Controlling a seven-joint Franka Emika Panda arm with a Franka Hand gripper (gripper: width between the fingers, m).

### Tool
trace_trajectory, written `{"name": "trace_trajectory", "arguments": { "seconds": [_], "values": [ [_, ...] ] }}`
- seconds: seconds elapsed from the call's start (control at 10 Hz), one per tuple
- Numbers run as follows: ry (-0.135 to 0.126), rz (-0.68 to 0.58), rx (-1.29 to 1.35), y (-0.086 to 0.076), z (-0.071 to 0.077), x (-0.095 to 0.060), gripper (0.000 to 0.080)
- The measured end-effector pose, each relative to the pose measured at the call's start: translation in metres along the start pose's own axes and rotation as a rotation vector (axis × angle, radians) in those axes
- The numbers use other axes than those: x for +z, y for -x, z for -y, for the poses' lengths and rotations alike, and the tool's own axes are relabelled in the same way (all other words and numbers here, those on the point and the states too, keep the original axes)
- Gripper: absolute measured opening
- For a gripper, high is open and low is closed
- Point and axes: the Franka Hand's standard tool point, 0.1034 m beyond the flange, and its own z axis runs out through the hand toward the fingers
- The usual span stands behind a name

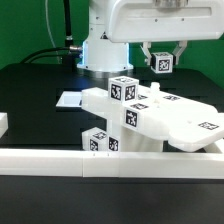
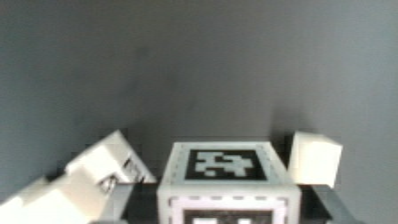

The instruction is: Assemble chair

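My gripper hangs high at the exterior view's upper right, shut on a small white cube-ended chair part with a square tag, held in the air above the table. In the wrist view the same tagged part sits between my dark fingers. The partly joined chair lies on the black table at the middle: a flat white slab with a tagged cube-ended piece standing on it. Another tagged cube piece lies at the front by the rail. In the wrist view white chair parts show below.
A long plain white border rail runs along the front edge. The robot's white base stands at the back with black cables. A white block sits at the exterior view's left edge. A flat white sheet lies behind the chair.
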Motion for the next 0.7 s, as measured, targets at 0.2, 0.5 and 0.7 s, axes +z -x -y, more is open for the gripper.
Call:
{"name": "trace_trajectory", "arguments": {
  "seconds": [0.2,0.5,0.7],
  "values": [
    [0.005,-0.008,-0.012,-0.009,-0.006,0.0,0.0282],
    [0.005,-0.002,-0.027,-0.01,-0.008,0.0,0.0282],
    [0.01,-0.022,-0.047,-0.038,-0.024,-0.019,0.0282]
  ]
}}
